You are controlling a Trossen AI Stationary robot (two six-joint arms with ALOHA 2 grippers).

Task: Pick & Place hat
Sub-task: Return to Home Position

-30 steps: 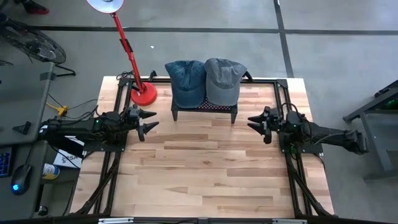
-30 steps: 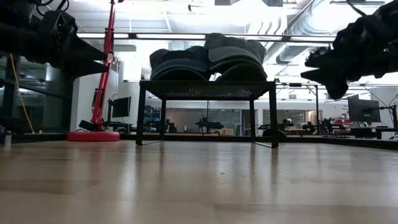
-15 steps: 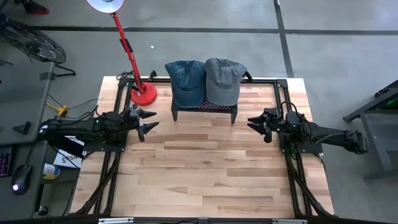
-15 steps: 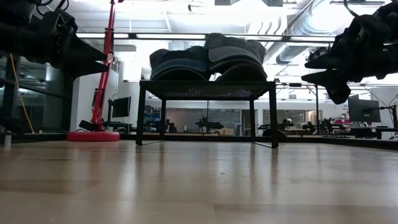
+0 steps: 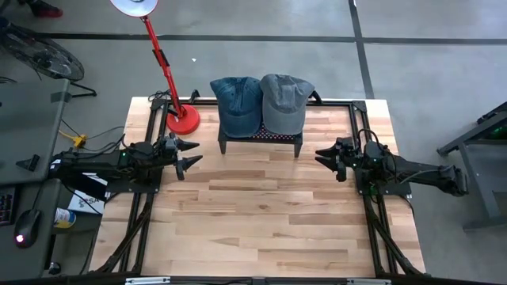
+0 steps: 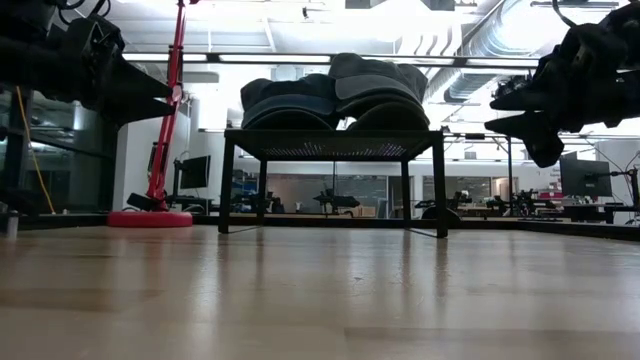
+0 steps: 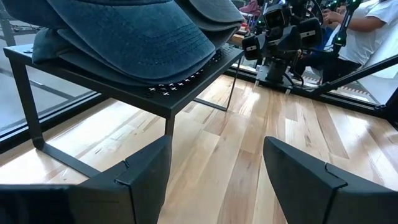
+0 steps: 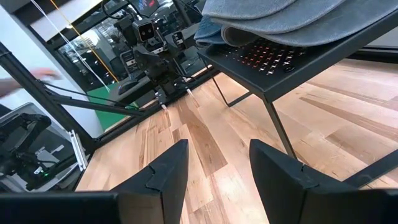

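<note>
Blue caps (image 5: 238,103) and gray caps (image 5: 283,101) share a shelf (image 5: 261,137) beside a red lamp (image 5: 183,120); left gripper (image 5: 190,153) and right gripper (image 5: 323,158) flank it, fingers open.

- Nothing readable in any of the views, honestly.
- The blue cap (image 5: 238,103) and the gray cap (image 5: 283,101) on the shelf (image 5: 261,136): no lettering or logo I can make out on either one.
- Monitors and gear in the room behind the table are too small to read.
</note>
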